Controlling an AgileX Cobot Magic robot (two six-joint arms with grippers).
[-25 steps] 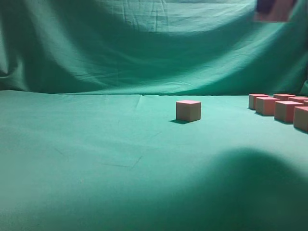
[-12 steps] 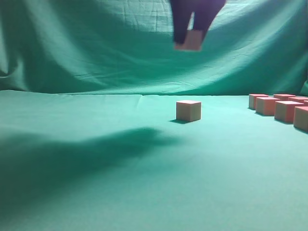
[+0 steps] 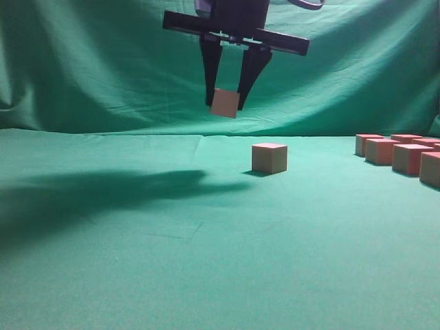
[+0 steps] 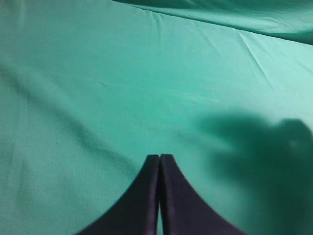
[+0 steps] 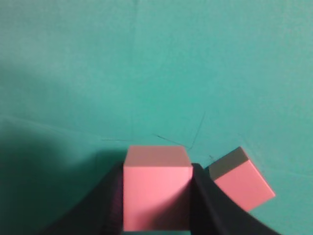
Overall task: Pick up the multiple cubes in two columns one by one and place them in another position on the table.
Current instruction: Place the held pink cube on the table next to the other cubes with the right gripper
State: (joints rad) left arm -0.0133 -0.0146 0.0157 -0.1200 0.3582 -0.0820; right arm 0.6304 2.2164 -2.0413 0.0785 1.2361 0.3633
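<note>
Exterior view: the right gripper point(image 3: 225, 103) hangs well above the desk point(image 3: 137, 261), pinching a cube point(image 3: 225, 102) between its dark fingers. The held cube sits slightly tilted, up and to the left of a lone cube point(image 3: 269, 157) already standing on the cloth. The remaining cubes point(image 3: 402, 152) wait in their columns at the right edge. This looks like the carry step of the second placement, with lowering still to come.

Left wrist view: the left gripper point(image 4: 159, 164) has its fingers pressed together with nothing between them, over bare green desk cloth and a soft shadow. It seems idle.

Right wrist view: the held cube point(image 5: 156, 193) fills the gap between the two fingers, its pink face square to the camera. The placed cube point(image 5: 243, 177) shows just to the right on the desk below, turned at an angle.

The next move, as I judge it, calls for a straight descent to a spot beside the placed cube, clear of it, then spreading the fingers only once the cube's base rests flat, since the tilt could make it tip on release
</note>
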